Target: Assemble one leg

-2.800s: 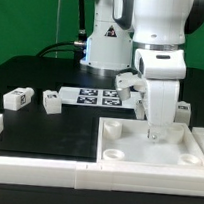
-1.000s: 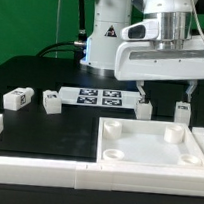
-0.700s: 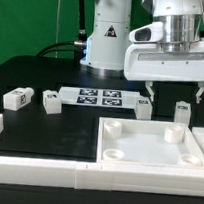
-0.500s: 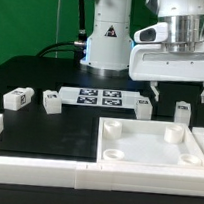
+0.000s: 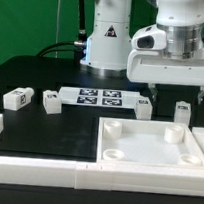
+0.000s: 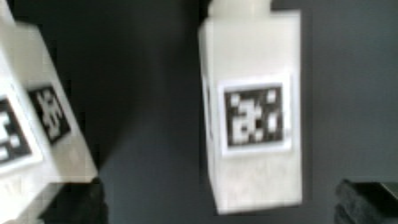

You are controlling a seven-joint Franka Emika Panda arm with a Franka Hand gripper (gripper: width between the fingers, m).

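Four small white legs with black-and-white markers lie on the black table: two at the exterior view's left (image 5: 17,99) (image 5: 52,102), one by the marker board's end (image 5: 145,107), and one at the right (image 5: 182,110). My gripper (image 5: 177,95) is open and hangs just above that right leg, one finger on each side, touching nothing. In the wrist view this leg (image 6: 249,110) lies between my dark fingertips (image 6: 370,200), gripper (image 6: 217,205) open around its end. Another white marked piece (image 6: 27,110) shows at that view's edge.
The large white square panel (image 5: 151,145) with round corner holes lies in front of the gripper. The marker board (image 5: 96,95) lies at the back middle. A white raised rim (image 5: 44,170) runs along the front. The robot base (image 5: 105,40) stands behind.
The gripper has left the panel, risen, and slid steadily toward the exterior view's right. Its fingers now straddle the right-hand leg. No part has moved.
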